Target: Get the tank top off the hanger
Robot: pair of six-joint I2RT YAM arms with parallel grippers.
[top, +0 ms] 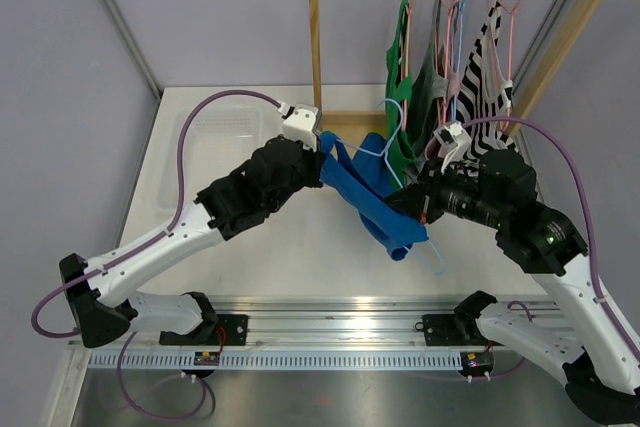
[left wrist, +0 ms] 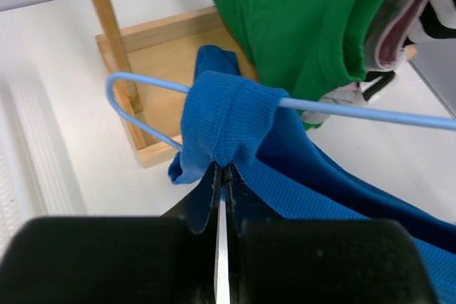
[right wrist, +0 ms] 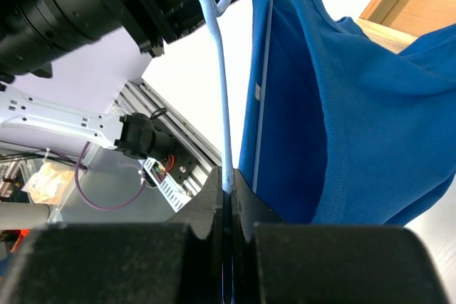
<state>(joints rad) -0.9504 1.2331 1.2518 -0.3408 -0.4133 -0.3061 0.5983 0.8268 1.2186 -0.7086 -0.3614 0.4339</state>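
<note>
A: Where does the tank top [top: 372, 192] sit?

B: At mid-table in the top view, slung on a pale blue hanger [left wrist: 356, 110] between the two arms. The rack [top: 314, 37] stands behind it at 1 o'clock.

A: And the grippers?

B: Both are clenched. The left gripper [left wrist: 222, 170] pinches the strap [left wrist: 224, 119] at the garment's 10 o'clock, just where it loops over the hanger arm. The right gripper [right wrist: 226, 186] clamps the hanger wire at the 4 o'clock side, and it seems to hold bare wire only.

A: How should the cloth behave?

B: It looks like a light, soft ribbed knit that drapes and stretches and is not fragile. The wire is thin and smooth, so the strap likely slides along it when pulled toward the arm's end. The strap is the place to hold, since the body would only bunch.

A: Does anything there hold other things?

B: The rack carries a green top [top: 400, 97], a striped top [top: 490, 77] and darker ones between them, each on its own hanger. Its wooden base [left wrist: 171, 48] shows nothing inside on the part visible. A shallow white tray [top: 215, 132] may lie at 10 o'clock on the table [top: 300, 247]. Its outline is faint and its contents cannot be told.
</note>
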